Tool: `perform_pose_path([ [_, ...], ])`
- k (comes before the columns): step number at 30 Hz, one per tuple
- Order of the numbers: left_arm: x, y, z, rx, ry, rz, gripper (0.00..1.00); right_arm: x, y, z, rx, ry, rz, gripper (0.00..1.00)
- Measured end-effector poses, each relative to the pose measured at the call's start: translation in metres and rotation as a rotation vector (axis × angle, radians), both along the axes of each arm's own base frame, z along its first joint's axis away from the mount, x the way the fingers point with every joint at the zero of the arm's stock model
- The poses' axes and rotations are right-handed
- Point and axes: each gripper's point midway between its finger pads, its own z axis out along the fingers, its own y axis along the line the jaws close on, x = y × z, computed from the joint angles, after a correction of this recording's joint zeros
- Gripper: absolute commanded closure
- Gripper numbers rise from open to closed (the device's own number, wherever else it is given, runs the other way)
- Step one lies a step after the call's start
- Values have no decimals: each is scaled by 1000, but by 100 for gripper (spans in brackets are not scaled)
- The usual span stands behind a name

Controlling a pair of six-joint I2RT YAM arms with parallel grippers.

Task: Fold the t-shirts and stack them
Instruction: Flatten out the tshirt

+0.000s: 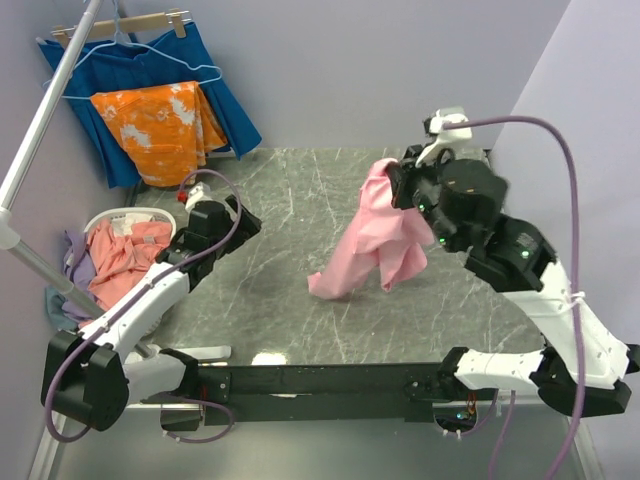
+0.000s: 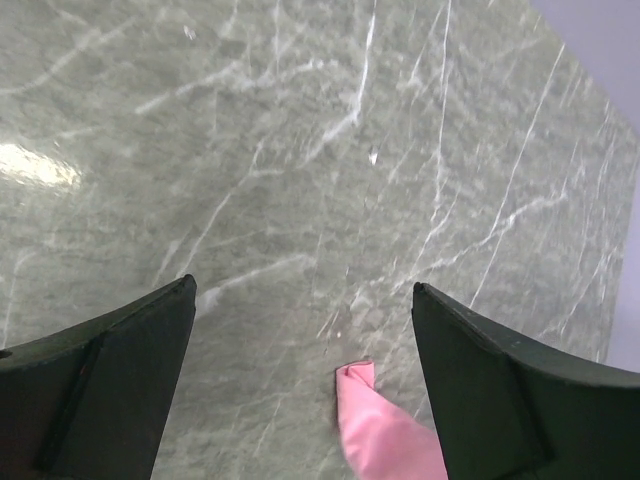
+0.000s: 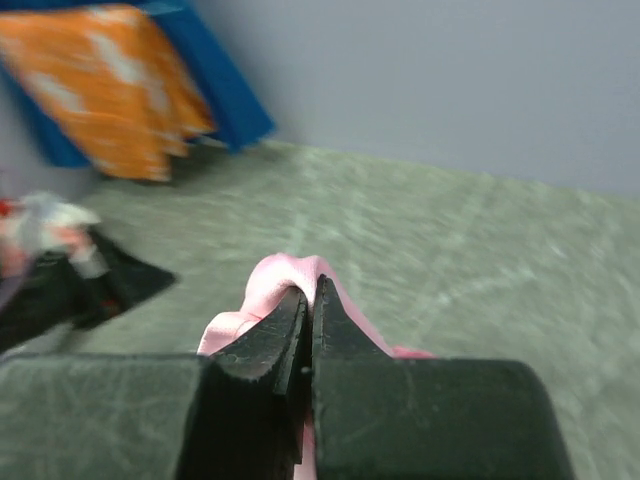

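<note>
Above the right half of the table (image 1: 290, 190), the right gripper (image 3: 310, 310) is clenched on a bunched fold of the light pink t-shirt (image 1: 375, 235). The shirt hangs down and its lowest corner seems to touch the surface. The left gripper (image 2: 300, 290) hovers released to the left. To spread the shirt well, the left should probably take 1 free corner low, so that 2 grips pull the cloth flat.

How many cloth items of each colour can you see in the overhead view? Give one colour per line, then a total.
light pink t-shirt: 1
salmon-pink t-shirt: 1
lilac t-shirt: 1
orange cloth with white blotches: 1
dark blue pleated cloth: 1
teal cloth: 1
Total: 6
</note>
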Motion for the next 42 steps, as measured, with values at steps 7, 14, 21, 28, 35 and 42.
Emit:
perform_pose_path([
  [7,-6,-10,-34,-4,86,-56,7,43,-52,-69,-147,119,-347,100],
  [14,-6,-14,-42,-7,108,-73,7,45,-84,-2,-41,24,-439,100],
  [21,-1,-15,-34,-10,91,-73,7,47,-68,44,66,-46,-392,100],
  [28,-4,-4,-25,9,74,-19,6,77,78,-73,-99,224,-12,100],
  [35,-7,20,2,9,0,87,5,-9,153,-308,-432,739,335,39],
  [42,-16,46,29,11,-72,195,1,-37,90,-279,-302,701,189,19],
])
